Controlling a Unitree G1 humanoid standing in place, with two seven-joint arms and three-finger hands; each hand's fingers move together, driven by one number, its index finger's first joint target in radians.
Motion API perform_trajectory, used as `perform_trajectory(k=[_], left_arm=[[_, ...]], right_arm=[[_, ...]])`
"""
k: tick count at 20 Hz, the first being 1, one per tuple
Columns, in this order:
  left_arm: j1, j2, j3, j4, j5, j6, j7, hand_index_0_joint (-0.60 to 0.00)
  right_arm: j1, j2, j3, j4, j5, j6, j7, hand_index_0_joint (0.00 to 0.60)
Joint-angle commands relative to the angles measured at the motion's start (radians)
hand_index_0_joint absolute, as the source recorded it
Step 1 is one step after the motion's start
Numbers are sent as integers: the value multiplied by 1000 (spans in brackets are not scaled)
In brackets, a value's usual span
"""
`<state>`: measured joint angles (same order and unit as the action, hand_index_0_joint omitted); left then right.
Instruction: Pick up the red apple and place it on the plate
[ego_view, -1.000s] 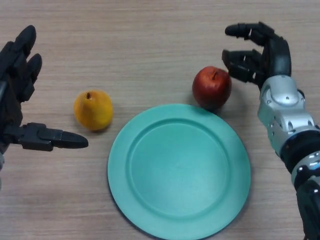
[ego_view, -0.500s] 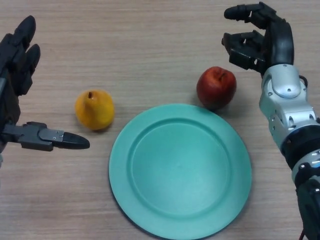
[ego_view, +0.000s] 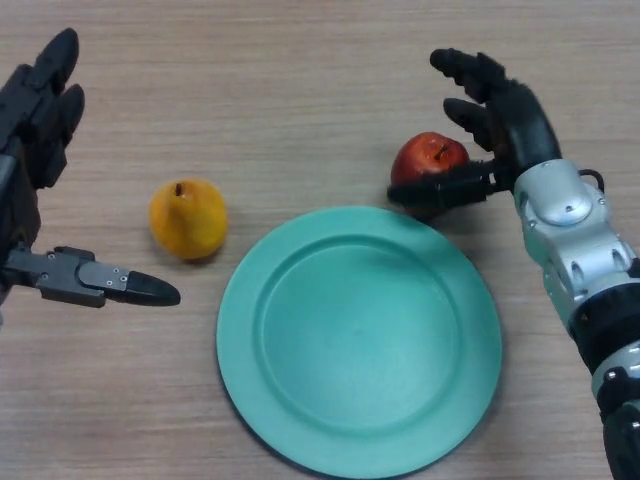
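Note:
The red apple (ego_view: 426, 160) rests on the wooden table just past the far right rim of the teal plate (ego_view: 360, 340). My right hand (ego_view: 518, 130) reaches around it from the right. The thumb lies across the apple's near side and the fingers (ego_view: 468, 76) stretch out above and behind it, not closed on it. Part of the apple's lower front is hidden by the thumb. My left hand (ego_view: 35, 120) hovers open at the far left, its thumb pointing right.
A yellow pear-like fruit (ego_view: 187, 218) sits left of the plate, between the plate and my left hand's thumb (ego_view: 105, 283). Bare wooden table extends beyond the apple and fruit.
My right hand has come down and leftward from behind the apple. Its thumb now lies along the apple's near side. The apple, plate and left hand have hardly moved.

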<state>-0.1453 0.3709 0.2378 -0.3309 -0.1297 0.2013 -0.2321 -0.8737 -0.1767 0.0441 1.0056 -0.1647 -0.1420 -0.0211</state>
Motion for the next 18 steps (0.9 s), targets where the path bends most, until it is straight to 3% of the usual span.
perform_trajectory(k=[1, 6, 9, 11, 18], left_arm=[[-16, 58, 78, -90, -12, -80, -17, 0], [5, 49, 101, -105, 4, -95, -39, 0], [8, 51, 123, -103, -6, -95, -40, 0], [13, 53, 146, -106, -10, -88, -29, 0], [29, 62, 185, -102, -6, -100, -7, 0]], right_arm=[[-82, -24, -9, -12, -54, -177, -68, 0], [-89, -14, 14, 91, -103, -162, -60, 0], [-86, -14, 36, 78, 8, -138, -38, 399], [-107, -13, 77, 99, 136, -149, -63, 600], [-152, -13, 55, 78, 169, -221, -98, 600]])
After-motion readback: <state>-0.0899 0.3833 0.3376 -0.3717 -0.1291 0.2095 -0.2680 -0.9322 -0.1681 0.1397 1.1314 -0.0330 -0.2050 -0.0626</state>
